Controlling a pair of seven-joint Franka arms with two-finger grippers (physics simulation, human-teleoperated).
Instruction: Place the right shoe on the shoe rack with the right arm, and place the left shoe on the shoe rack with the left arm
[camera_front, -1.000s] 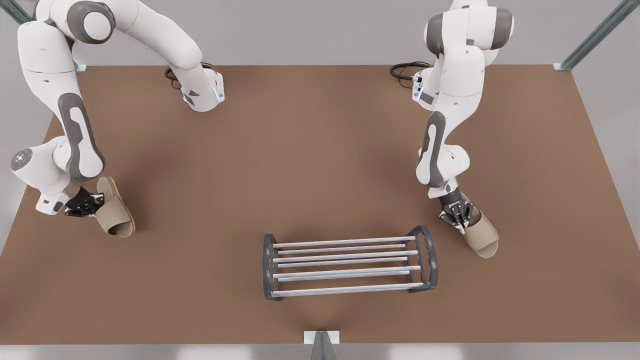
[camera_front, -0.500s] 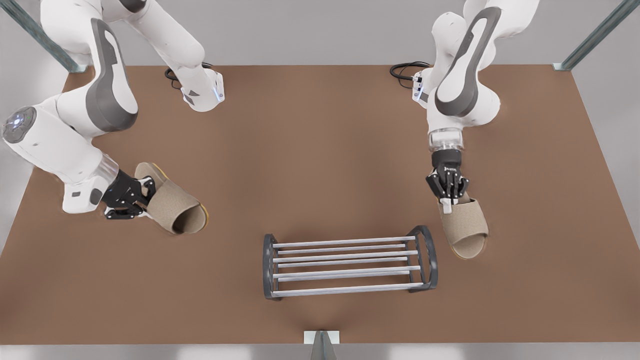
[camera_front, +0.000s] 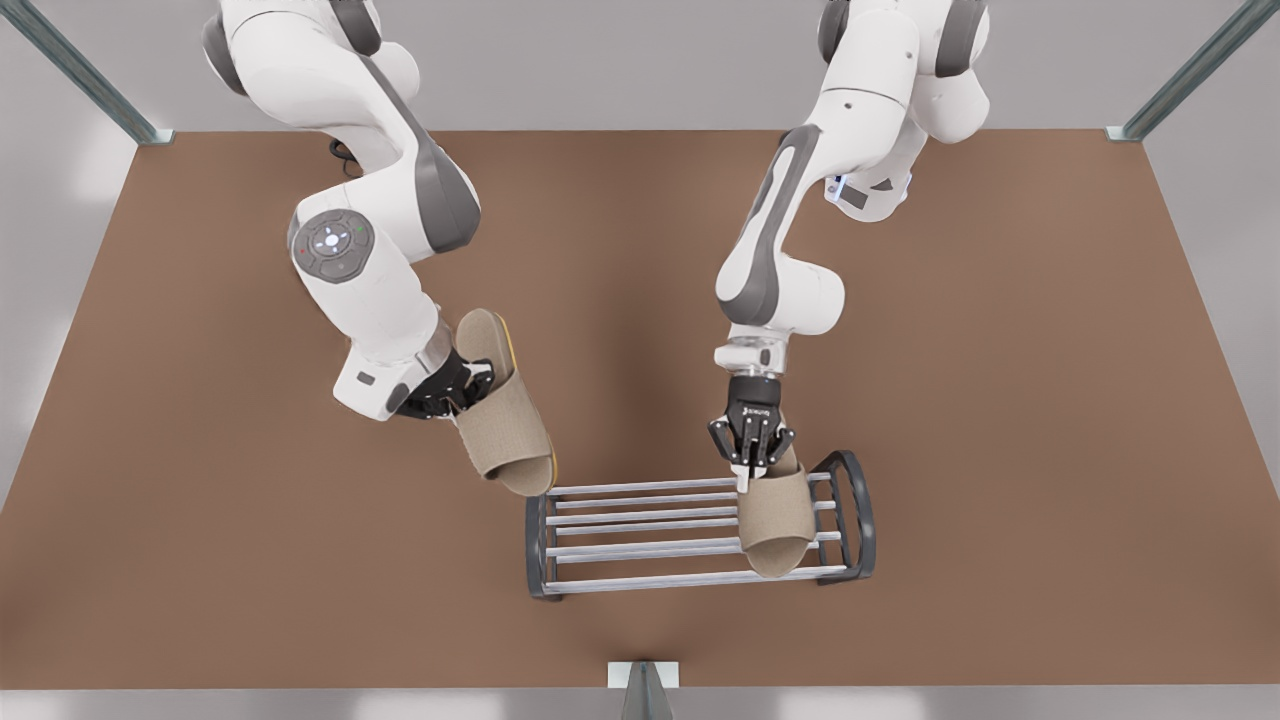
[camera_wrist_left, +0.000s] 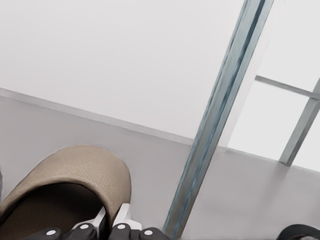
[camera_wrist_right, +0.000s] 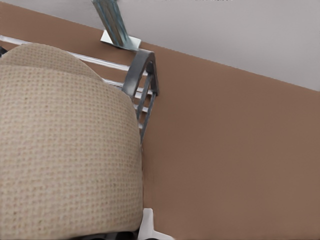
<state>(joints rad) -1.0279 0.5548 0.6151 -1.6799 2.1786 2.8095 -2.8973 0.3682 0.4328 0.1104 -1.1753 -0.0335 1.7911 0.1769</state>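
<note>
The shoe rack (camera_front: 640, 532), dark arched ends joined by silver bars, stands near the table's front edge. My right gripper (camera_front: 752, 458) points down, shut on the strap of the right shoe (camera_front: 776, 520), a tan slipper over the rack's half toward the front view's right. The right wrist view has this slipper (camera_wrist_right: 65, 145) close up beside the rack's end frame (camera_wrist_right: 142, 75). My left gripper (camera_front: 452, 387) is shut on the left shoe (camera_front: 505, 425), a tan slipper with a yellow sole, held tilted in the air just off the rack's corner. That slipper (camera_wrist_left: 65, 175) is also in the left wrist view.
The brown table (camera_front: 1000, 400) spreads wide on both sides of the rack. A metal bracket (camera_front: 643, 680) sits at the middle of the front edge. Slanted metal posts (camera_front: 1190, 70) stand at the back corners.
Both arms swung inward with their slippers. The right one carried its slipper from the table onto the rack's right half. The left one brought its slipper from the far left to the rack's corner.
</note>
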